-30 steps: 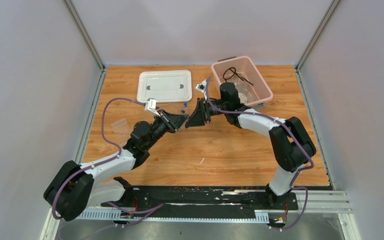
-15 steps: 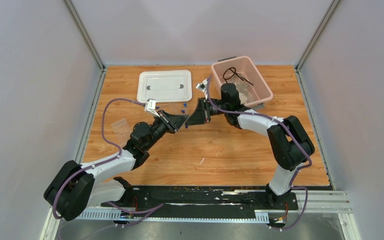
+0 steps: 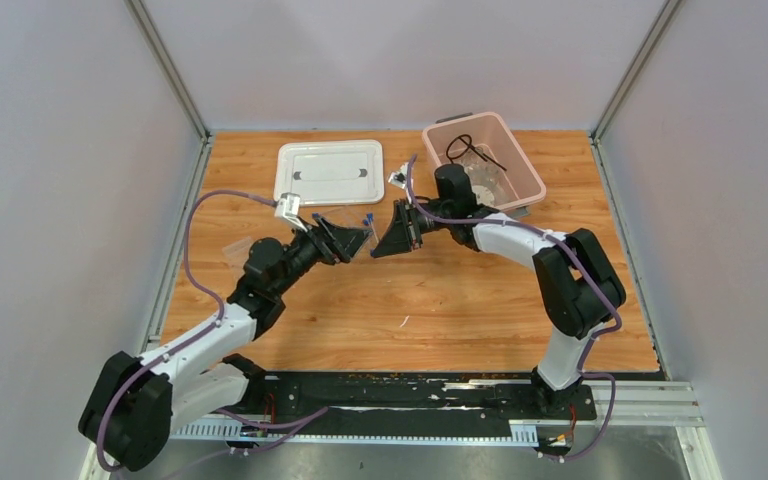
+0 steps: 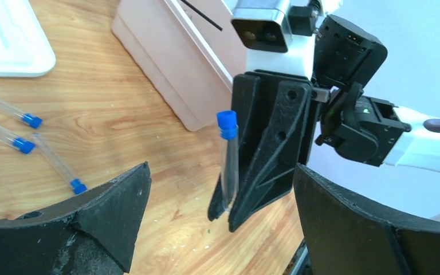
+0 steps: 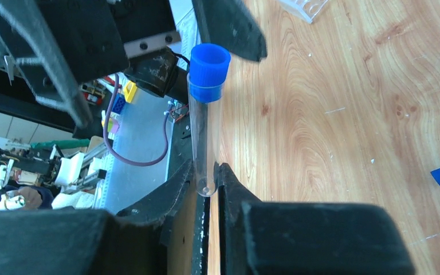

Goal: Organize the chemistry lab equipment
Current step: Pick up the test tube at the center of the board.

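A clear tube with a blue cap [image 5: 206, 120] stands upright in my right gripper [image 5: 207, 177], which is shut on its lower end. The left wrist view shows the same tube [image 4: 227, 160] against the right fingers [image 4: 269, 154]. My left gripper [image 4: 220, 172] is open; its jaws stand wide on either side of the tube without touching it. From above, the left gripper [image 3: 362, 243] and right gripper [image 3: 378, 248] face each other at mid-table. Three more blue-capped tubes [image 4: 60, 169] lie on the wood. The black wire tripod [image 3: 465, 148] and clear bags [image 3: 485, 180] lie in the pink bin [image 3: 530, 180].
The white lid [image 3: 330, 172] lies flat at the back left, near the loose tubes [image 3: 368, 216]. A clear plastic piece [image 3: 238, 248] sits left of my left arm. The pink bin [image 4: 172, 51] stands close behind the right gripper. Grey walls enclose the table.
My left gripper has opened, let go of the tube and drawn back to the left. The right gripper keeps its hold on the tube and has barely moved.
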Robot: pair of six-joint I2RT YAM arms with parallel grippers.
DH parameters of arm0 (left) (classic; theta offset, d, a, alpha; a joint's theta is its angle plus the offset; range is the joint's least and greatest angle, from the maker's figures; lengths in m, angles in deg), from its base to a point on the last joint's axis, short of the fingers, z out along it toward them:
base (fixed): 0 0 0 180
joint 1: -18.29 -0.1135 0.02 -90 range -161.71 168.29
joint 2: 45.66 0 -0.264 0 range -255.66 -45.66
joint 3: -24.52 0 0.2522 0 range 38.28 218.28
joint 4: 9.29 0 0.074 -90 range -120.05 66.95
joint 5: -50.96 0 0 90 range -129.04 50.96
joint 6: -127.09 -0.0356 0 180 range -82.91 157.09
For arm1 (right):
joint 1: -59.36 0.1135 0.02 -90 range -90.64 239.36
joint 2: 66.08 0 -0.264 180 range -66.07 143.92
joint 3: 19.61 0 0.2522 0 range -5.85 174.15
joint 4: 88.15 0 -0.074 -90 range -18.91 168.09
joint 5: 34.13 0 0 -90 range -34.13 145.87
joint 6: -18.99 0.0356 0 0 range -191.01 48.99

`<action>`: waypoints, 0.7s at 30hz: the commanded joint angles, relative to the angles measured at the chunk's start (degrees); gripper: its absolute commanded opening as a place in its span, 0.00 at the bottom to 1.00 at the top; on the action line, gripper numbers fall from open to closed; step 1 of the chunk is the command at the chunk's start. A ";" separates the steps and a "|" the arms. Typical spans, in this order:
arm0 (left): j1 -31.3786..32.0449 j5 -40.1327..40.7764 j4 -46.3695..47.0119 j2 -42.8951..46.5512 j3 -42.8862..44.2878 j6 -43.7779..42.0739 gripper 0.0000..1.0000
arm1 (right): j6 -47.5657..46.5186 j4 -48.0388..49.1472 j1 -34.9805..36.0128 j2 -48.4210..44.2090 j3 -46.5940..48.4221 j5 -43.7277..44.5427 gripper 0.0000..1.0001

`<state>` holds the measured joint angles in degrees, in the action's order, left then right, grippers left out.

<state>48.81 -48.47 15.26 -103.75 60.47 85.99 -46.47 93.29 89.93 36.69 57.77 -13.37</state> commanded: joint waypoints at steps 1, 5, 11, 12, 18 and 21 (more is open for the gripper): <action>-5.33 -11.25 -9.35 0.27 5.69 -4.94 1.00 | -18.21 -15.54 0.81 -1.07 5.82 -1.89 0.00; -8.34 -23.75 -8.59 -5.42 9.14 -0.81 1.00 | -31.38 -27.35 2.88 -2.22 8.86 0.16 0.00; -8.86 -32.29 5.58 -9.71 9.07 6.09 0.90 | -36.83 -33.20 4.05 -2.14 10.74 1.72 0.00; -8.82 -32.20 4.13 -9.41 9.40 5.04 0.85 | -37.24 -33.58 3.99 -2.05 10.93 1.87 0.00; -8.81 -27.98 -10.91 -5.28 11.63 -4.57 0.72 | -38.87 -35.67 4.10 -1.13 11.68 2.07 0.00; -8.79 -26.19 -15.68 -3.69 12.46 -7.64 0.63 | -39.16 -36.24 4.22 -0.94 12.01 1.93 0.00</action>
<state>40.27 -76.39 6.49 -110.63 69.87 84.81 -82.49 58.58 94.06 36.31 67.08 -10.98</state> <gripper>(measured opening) 0.662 0.169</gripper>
